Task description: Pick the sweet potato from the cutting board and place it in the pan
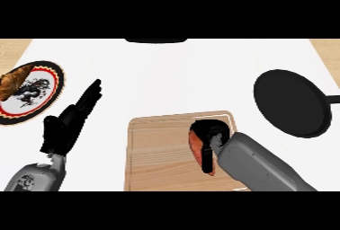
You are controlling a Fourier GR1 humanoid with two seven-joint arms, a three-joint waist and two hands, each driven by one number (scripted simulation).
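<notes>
An orange-red sweet potato (197, 146) lies on the wooden cutting board (156, 152), near its right side. My right hand (214, 134) covers it from the right, fingers curled over and around it, so much of it is hidden. The black pan (291, 102) sits to the upper right of the board, its handle (332, 99) pointing right. My left hand (73, 119) rests open at the left, fingers straight and pointing up-right, away from the board.
A round plate (36, 96) with a red and black rim stands at the far left, with a brown food item (12, 81) on it. A dark object (156, 41) shows at the counter's back edge.
</notes>
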